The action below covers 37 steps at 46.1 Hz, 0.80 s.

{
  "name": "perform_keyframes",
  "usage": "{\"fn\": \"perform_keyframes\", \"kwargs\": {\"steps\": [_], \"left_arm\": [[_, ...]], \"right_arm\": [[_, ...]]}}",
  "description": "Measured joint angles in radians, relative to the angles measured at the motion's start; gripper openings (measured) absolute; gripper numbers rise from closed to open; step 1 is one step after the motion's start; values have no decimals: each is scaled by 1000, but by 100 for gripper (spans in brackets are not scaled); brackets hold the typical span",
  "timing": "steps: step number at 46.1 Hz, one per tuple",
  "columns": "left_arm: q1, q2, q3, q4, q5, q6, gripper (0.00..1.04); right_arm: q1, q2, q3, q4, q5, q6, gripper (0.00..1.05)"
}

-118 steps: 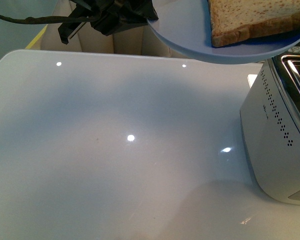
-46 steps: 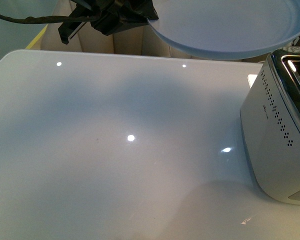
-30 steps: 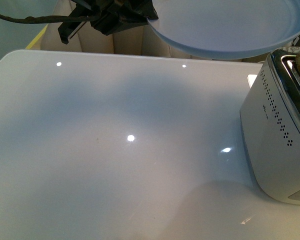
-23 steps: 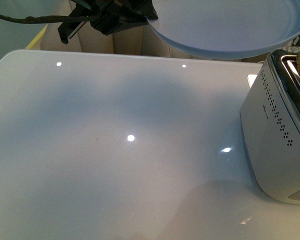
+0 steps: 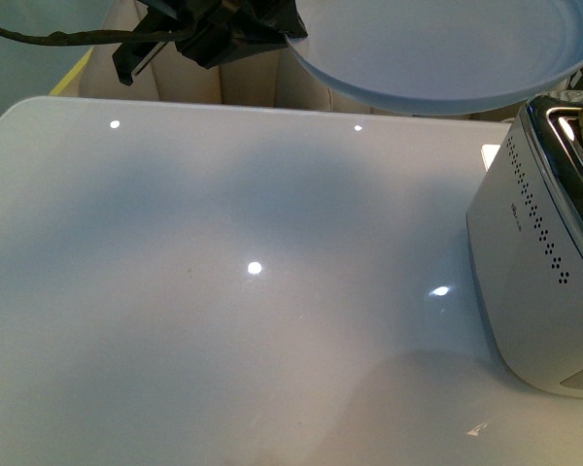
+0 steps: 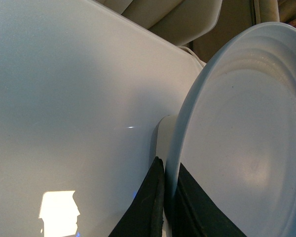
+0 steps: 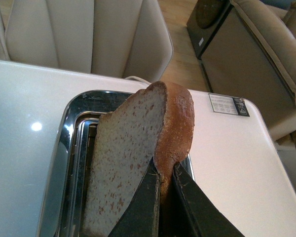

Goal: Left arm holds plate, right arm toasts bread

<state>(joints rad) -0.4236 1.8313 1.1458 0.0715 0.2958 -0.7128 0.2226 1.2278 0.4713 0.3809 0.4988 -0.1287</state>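
Bread (image 7: 130,148) sits clamped in the right claw (image 7: 164,170) — over the toaster (image 7: 71,123).

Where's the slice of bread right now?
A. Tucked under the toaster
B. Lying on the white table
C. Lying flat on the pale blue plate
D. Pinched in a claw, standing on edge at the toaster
D: in the right wrist view the right claw pinches the bread by its crust, with the slice on edge and its lower end at the slot of the toaster; the plate is bare.
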Motion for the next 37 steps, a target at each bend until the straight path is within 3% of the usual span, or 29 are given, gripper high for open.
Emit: {"fn": "perform_keyframes", "kwargs": {"steps": [18,37], "left_arm": [[0,0,0,0,0,0,3],[0,0,0,0,0,0,3]], "right_arm": [[14,-45,-28,-29,-19,0,3],[-1,183,-27,102,-74,31,3]]}}
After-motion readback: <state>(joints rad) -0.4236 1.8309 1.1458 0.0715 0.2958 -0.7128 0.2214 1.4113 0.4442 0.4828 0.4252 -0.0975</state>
